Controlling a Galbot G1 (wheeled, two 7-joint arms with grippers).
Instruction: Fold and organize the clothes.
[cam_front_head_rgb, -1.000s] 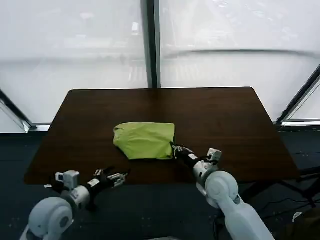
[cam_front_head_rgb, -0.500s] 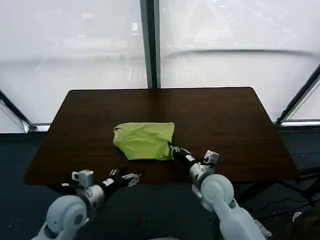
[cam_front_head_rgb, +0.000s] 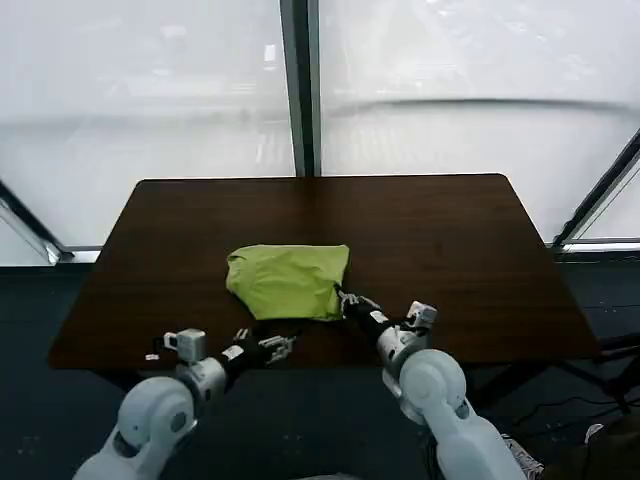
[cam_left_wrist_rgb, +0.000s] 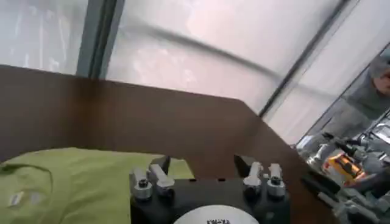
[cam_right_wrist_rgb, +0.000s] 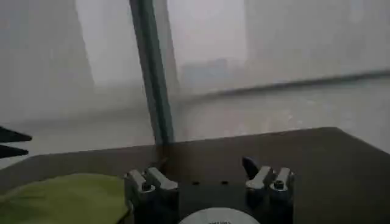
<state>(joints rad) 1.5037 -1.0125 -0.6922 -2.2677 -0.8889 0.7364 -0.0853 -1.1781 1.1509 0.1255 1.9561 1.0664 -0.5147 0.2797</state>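
Folded T-shirt (cam_front_head_rgb: 289, 281) on table (cam_front_head_rgb: 450, 250), white label (cam_left_wrist_rgb: 19, 198) perhaps, left gripper (cam_left_wrist_rgb: 204, 172) spread, right gripper (cam_right_wrist_rgb: 208, 173) spread.

T-shirt (cam_left_wrist_rgb: 73, 182) label blurred, edge cut off

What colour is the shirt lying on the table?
Lime green, plain; the T-shirt shows best in the head view, on the dark brown table.
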